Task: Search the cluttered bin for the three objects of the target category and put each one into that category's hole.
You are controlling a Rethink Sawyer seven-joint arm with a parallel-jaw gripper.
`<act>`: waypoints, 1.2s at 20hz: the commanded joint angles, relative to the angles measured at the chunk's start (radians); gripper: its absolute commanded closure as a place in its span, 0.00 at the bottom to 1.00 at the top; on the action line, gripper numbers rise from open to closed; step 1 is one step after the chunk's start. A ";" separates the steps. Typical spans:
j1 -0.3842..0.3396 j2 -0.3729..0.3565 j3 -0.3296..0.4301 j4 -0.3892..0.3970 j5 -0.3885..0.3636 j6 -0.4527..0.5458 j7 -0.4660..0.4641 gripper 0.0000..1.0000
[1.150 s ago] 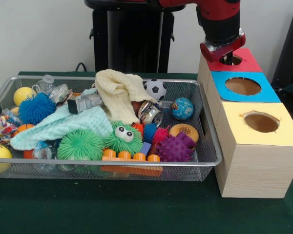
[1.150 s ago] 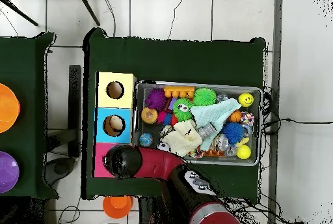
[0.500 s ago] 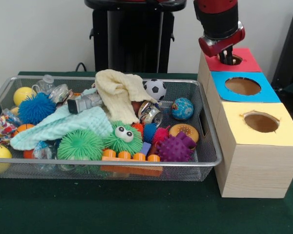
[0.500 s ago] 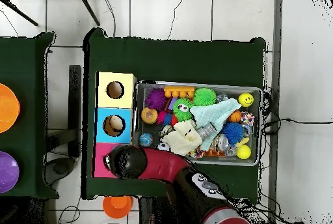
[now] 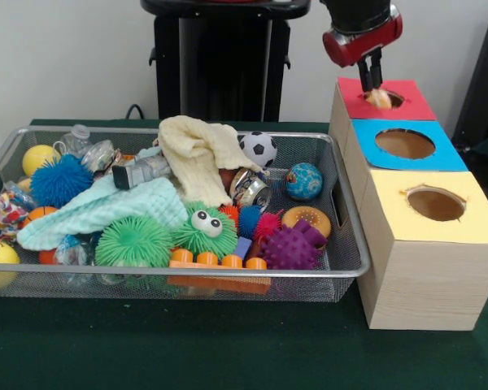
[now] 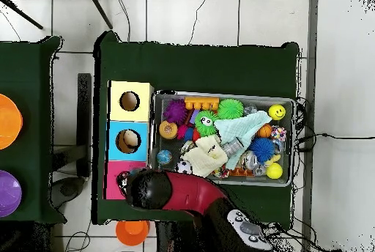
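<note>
My gripper (image 5: 372, 81) hangs just above the hole in the red box (image 5: 411, 107), at the far end of the row of boxes. A small orange-tan object (image 5: 380, 99) sits at the hole's mouth right beneath the tips; whether it is touched or free I cannot tell. In the overhead view the arm's black head (image 6: 146, 188) covers only the right part of the red box (image 6: 115, 179). The wire bin (image 5: 346, 213) holds a soccer ball (image 5: 259, 148), a globe ball (image 5: 303, 180), a purple spiky ball (image 5: 293, 246), green spiky balls (image 5: 134, 240) and cloths.
A blue-topped box (image 5: 446, 156) and a yellow-topped box (image 5: 481, 221) stand in line beside the bin. A yellow cloth (image 5: 197, 154) and a mint cloth (image 5: 106, 207) drape over other toys. An orange cup (image 6: 132, 231) sits near the robot's base.
The gripper has risen out of the red hole. The orange-tan object now shows at the hole, where earlier the tips filled it.
</note>
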State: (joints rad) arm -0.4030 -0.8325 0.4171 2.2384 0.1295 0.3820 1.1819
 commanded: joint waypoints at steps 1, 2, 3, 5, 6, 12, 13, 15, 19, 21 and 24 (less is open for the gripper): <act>-0.037 -0.059 0.043 0.048 0.028 0.116 0.149 1.00; -0.038 -0.061 0.043 0.047 0.028 0.116 0.149 1.00; -0.039 -0.061 0.043 0.048 0.027 0.115 0.147 1.00; -0.043 -0.062 0.043 0.051 0.025 0.113 0.144 1.00; -0.048 -0.065 0.050 0.053 0.028 0.110 0.142 1.00; -0.051 -0.059 0.043 0.047 0.020 0.113 0.137 1.00; -0.056 -0.052 0.035 0.044 0.008 0.114 0.129 1.00; -0.067 -0.044 0.013 0.040 -0.020 0.124 0.109 1.00; -0.126 -0.083 -0.028 0.034 -0.094 0.166 0.034 1.00; -0.152 -0.124 -0.047 0.013 -0.136 0.200 0.007 1.00; -0.200 -0.174 -0.056 -0.017 -0.202 0.208 -0.033 1.00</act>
State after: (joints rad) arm -0.5136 -0.9198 0.4078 2.2720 0.0446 0.4637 1.1819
